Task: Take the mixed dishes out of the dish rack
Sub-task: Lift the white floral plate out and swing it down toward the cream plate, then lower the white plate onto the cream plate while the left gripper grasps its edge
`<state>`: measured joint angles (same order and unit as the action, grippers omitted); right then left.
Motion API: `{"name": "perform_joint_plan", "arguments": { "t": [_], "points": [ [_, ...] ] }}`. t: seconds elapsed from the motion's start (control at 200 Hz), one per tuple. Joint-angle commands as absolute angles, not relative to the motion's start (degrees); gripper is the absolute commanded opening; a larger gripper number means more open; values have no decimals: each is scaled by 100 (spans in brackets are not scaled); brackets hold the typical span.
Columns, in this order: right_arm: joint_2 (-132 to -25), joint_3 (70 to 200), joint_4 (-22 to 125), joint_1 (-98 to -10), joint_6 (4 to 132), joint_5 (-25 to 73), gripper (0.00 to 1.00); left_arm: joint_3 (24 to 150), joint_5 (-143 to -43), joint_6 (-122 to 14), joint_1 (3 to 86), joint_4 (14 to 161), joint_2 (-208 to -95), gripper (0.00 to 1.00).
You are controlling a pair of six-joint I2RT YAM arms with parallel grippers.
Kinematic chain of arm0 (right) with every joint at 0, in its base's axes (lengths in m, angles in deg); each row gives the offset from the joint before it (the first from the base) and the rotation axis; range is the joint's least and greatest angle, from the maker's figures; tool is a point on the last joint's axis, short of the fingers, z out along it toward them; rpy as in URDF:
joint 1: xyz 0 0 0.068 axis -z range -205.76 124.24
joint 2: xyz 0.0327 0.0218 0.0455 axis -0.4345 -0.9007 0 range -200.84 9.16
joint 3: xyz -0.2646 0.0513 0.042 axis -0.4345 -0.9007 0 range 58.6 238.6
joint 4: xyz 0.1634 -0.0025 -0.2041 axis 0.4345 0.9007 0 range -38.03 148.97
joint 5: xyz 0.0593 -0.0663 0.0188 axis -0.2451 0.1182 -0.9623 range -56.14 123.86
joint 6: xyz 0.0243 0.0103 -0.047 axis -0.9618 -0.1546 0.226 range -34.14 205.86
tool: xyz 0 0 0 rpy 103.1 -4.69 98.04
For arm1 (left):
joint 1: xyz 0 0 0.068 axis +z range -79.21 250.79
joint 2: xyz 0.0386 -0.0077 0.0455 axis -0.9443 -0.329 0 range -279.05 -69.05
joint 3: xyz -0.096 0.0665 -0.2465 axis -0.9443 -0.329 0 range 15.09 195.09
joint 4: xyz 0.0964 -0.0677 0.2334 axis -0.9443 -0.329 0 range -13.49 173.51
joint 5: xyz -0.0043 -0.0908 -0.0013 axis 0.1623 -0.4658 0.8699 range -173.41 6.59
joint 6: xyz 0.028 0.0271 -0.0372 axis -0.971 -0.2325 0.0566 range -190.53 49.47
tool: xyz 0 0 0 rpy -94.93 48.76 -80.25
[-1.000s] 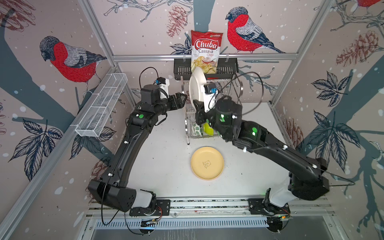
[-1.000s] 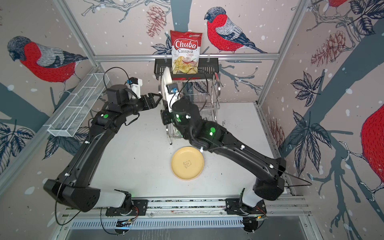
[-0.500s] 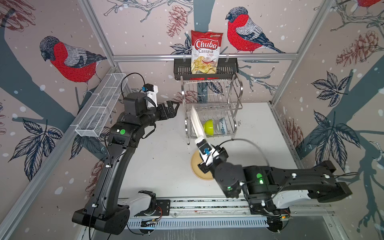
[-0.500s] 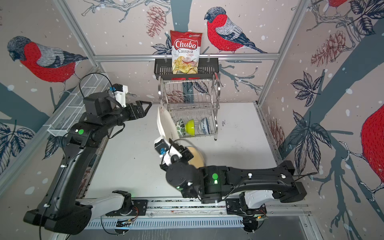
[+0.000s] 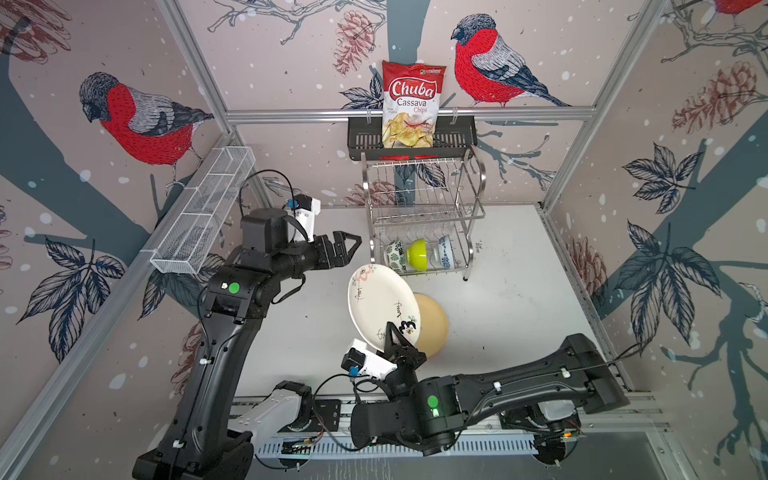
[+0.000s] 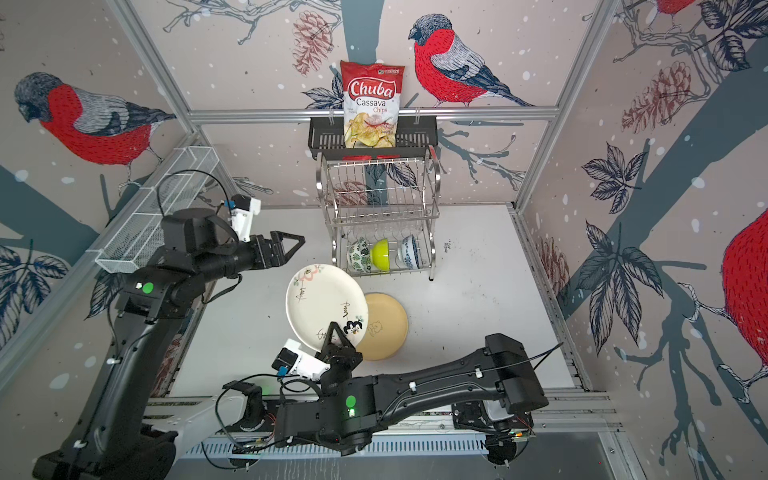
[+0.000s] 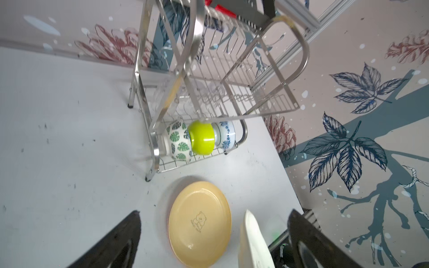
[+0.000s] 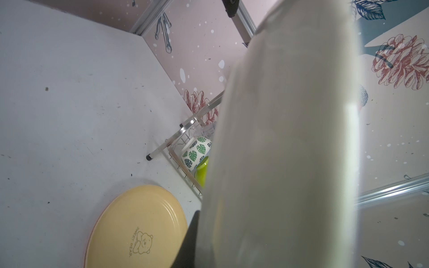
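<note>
At the far left of my screen, the white mesh tray (image 5: 203,220) hangs on the wall behind my left arm. My left gripper (image 5: 353,251) floats above the table (image 5: 519,291), jaws spread wide with nothing between them. It points toward the dish rack (image 5: 424,212), which stands just ahead of it.

Below that gripper and nearer my side of the table, my right gripper (image 5: 394,334) is clamped on the near edge of the cream floral plate (image 5: 380,303). It holds the plate up off the table, tilted, with the painted face turned toward the top camera. In the right wrist view the plate's pale back fills about a third of the frame.

Just beside the right gripper, partly under the raised plate, the pale yellow plate (image 5: 432,328) lies flat on the table. The rim of a pink plate (image 8: 92,228) peeks out from under it.

Beyond the right gripper, the rack's lower tier holds three bowls on their sides in a row: the green-leaf bowl (image 5: 395,255), the lime green bowl (image 5: 417,254) and the blue-patterned bowl (image 5: 445,251). Clear glasses (image 7: 162,95) show faintly behind them in the left wrist view. Above the rack, a chips bag (image 5: 411,104) stands in a black basket (image 5: 453,137) on the back rail.
</note>
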<state>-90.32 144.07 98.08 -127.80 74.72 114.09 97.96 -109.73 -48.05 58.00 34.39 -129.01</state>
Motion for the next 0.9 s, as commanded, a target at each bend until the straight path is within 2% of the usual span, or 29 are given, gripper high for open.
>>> {"name": "perform_joint_plan", "arguments": {
  "t": [0.0, 0.075, 0.31, 0.45, 0.525, 0.585, 0.67, 0.896],
  "points": [
    [-9381, 14777, 11771, -12668, 5632, 11935, 0, 9304, -11301, -4839, 5805, 3412, -12738, 97],
    [-9730, 15007, 12748, -12605, 4629, 12056, 0, 8950, -11460, -4799, 5805, 3493, -12630, 97],
    [-10117, 14938, 12752, -12553, 4578, 11882, 0, 8265, -11517, -4568, 5372, 3814, -12478, 93],
    [-10150, 14977, 12747, -12491, 4556, 11841, 0, 7857, -11628, -4439, 5273, 4056, -12416, 86],
    [-10129, 14966, 12748, -12450, 4528, 11836, 0, 7598, -11676, -4323, 5230, 4226, -12340, 75],
    [-10127, 14974, 12747, -12417, 4525, 11820, 0, 7354, -11810, -4167, 5203, 4479, -12255, 59],
    [-10142, 14992, 12750, -12393, 4517, 11828, 0, 7257, -11930, -4011, 5155, 4715, -12231, 45],
    [-10349, 15074, 12749, -12308, 4556, 11831, 0, 7257, -11953, -3846, 4943, 4928, -12315, 22]
  ]
}}
